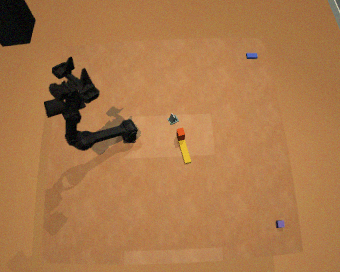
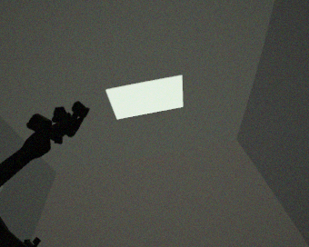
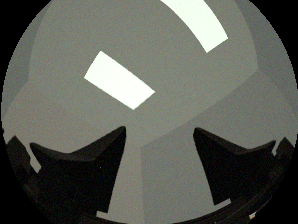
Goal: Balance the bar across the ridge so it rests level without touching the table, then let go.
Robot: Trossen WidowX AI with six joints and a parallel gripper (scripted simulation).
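In the top view, a yellow bar (image 1: 186,154) lies on the table, running from near the middle toward the front, with a red-orange block (image 1: 181,134) at its far end. A small grey-teal ridge (image 1: 173,118) stands just beyond that block, apart from the bar. My gripper (image 1: 77,65) (image 3: 161,132) is open and empty, raised far to the left of the bar and ridge. The wrist view shows the two dark fingers apart, with ceiling and walls behind them. Neither bar nor ridge shows in the wrist view or the exterior view.
A blue block (image 1: 251,56) lies at the far right of the table. A small purple cube (image 1: 280,224) lies at the near right. A black box-like shape (image 1: 10,21) fills the upper left corner. The exterior view shows the arm (image 2: 35,144) against the ceiling and a bright panel (image 2: 146,96).
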